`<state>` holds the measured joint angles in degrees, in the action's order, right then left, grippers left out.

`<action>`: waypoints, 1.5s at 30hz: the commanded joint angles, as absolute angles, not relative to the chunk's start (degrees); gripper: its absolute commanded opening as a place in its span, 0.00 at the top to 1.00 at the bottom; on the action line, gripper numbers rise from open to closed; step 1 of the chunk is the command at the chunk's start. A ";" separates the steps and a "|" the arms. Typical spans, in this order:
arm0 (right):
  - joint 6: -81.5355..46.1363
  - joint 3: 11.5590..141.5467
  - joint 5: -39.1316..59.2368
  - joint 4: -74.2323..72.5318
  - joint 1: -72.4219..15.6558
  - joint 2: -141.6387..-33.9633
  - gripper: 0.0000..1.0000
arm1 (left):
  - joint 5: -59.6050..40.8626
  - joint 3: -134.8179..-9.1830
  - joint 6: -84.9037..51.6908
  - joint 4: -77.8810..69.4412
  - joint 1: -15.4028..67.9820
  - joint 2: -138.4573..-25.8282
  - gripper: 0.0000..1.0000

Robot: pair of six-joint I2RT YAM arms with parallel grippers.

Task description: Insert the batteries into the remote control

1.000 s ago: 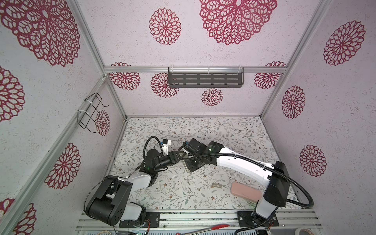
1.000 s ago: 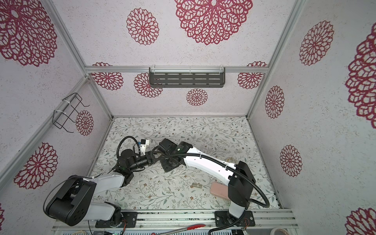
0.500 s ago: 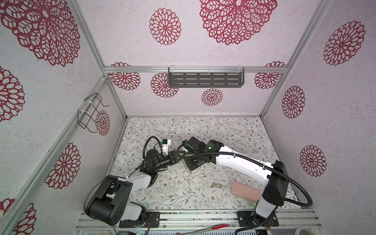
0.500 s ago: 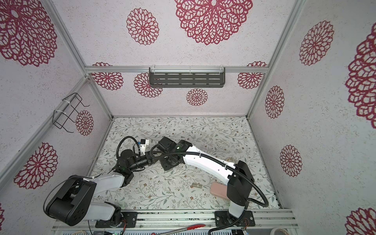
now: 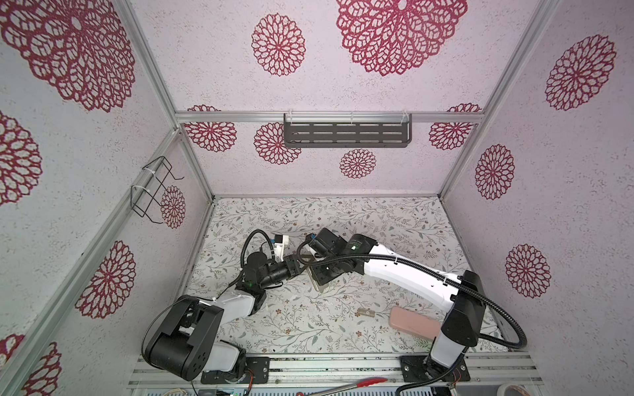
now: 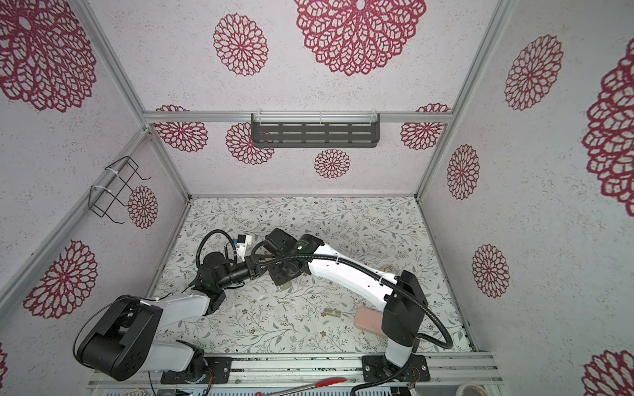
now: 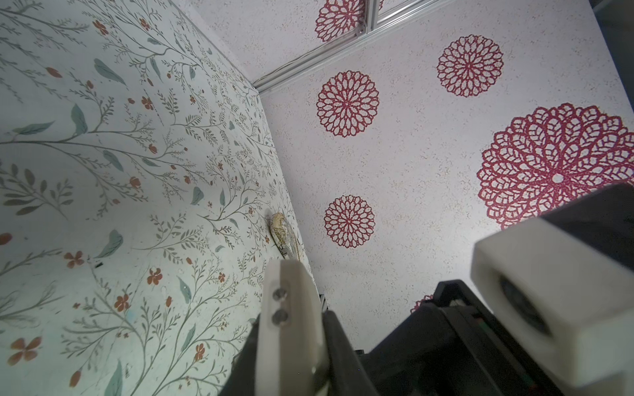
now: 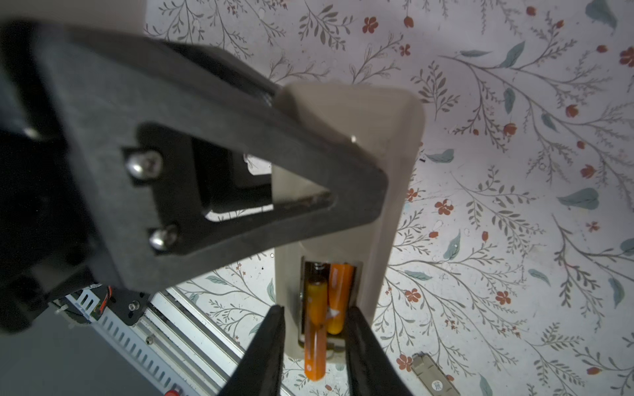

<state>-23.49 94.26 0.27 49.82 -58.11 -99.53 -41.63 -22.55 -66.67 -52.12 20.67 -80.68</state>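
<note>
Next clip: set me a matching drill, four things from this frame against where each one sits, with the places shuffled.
Things:
1. remote control
2. batteries
3. pink pad
4. small beige piece

Places:
A. loose on the table, between the remote and the pad
B. in the remote's open compartment, one sticking out past the end
C. clamped in the left claw, back side up
D. on the table beside the right arm

Pairs: 1-C, 2-B, 3-D, 4-A

We see a lab robot test cell: aluminium frame (image 5: pixel 329 117), wallpapered panels (image 5: pixel 377 164), floral-print tabletop (image 5: pixel 343 219), left arm (image 5: pixel 233 305) and right arm (image 5: pixel 404 274) bolted to a slotted front rail (image 5: pixel 343 367).
</note>
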 commanded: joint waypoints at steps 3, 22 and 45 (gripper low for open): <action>-21.96 99.11 -1.63 53.54 -57.83 -98.15 0.63 | -43.13 -22.68 -67.85 -54.98 21.09 -80.38 1.00; 8.11 82.59 -0.35 47.02 -64.93 -77.33 0.56 | -51.85 -29.54 -65.90 -34.58 21.09 -74.70 1.00; 23.31 83.08 -1.43 50.02 -67.41 -79.62 0.60 | -57.14 -27.66 -76.60 -48.96 22.69 -79.73 1.00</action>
